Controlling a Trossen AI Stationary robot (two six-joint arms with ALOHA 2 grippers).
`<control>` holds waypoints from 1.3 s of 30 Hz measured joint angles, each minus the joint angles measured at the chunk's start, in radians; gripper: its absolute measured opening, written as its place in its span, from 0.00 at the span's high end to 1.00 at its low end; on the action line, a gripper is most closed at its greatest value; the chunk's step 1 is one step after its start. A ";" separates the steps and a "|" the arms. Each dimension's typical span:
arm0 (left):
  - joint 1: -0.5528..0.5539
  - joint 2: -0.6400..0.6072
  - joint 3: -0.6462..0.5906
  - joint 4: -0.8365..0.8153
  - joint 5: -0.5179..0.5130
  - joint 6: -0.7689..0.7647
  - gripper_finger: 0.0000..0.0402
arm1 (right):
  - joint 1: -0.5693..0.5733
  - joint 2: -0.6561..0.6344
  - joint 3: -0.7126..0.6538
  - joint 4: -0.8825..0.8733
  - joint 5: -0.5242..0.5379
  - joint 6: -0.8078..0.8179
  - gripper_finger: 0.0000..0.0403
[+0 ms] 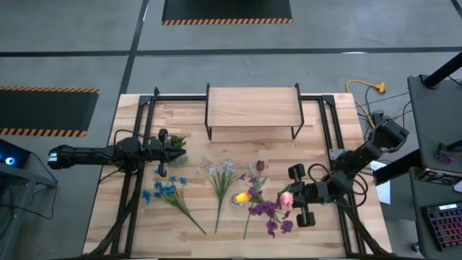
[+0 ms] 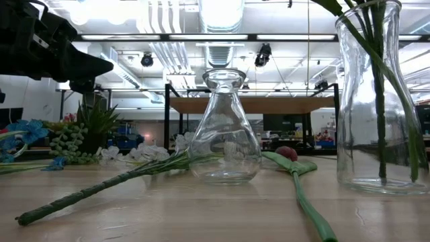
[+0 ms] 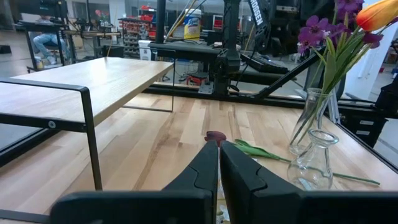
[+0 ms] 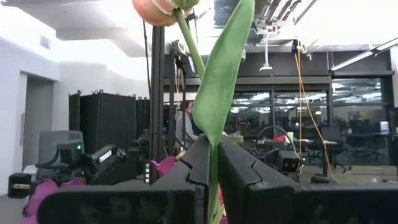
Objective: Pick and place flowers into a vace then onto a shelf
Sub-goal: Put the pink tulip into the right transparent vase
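Note:
My right gripper [image 1: 292, 195] is shut on a pink tulip [image 1: 286, 196], right of the tall glass vase [image 2: 373, 101], which holds purple and yellow blooms [image 1: 267, 211]. A small empty glass vase [image 2: 224, 131] stands beside it. My left gripper [image 1: 163, 149] is shut and empty next to a small potted plant [image 1: 176, 141], pointing toward the table's right. Blue flowers [image 1: 163, 190], white flowers [image 1: 220, 170] and a dark red tulip [image 1: 260, 166] lie flat on the table. The shelf [image 1: 253, 108] stands at the far middle on its black legs. My right gripper pinches the pink tulip's green stalk and leaf [image 4: 213, 152] between its two fingers [image 4: 198, 163]. The fingers come level from the table's right and lie across the stalk. The tulip stands upright, its bloom [image 4: 163, 9] above the fingers. The gripper hides the stalk's lower end.
Black frame rails [image 1: 141, 123] run along both sides of the table and behind the shelf. A thick green stalk [image 2: 94, 191] lies across the near table. A desk with a keyboard [image 1: 440, 217] stands off the right edge.

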 joint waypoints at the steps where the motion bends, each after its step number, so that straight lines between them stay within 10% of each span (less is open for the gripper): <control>1: 0.000 0.000 0.000 0.000 0.000 0.000 1.00 | 0.000 0.002 0.000 0.005 0.000 -0.003 0.97; 39: 0.000 0.000 0.000 0.000 0.000 0.000 1.00 | 0.000 0.159 0.025 0.025 0.004 -0.025 0.97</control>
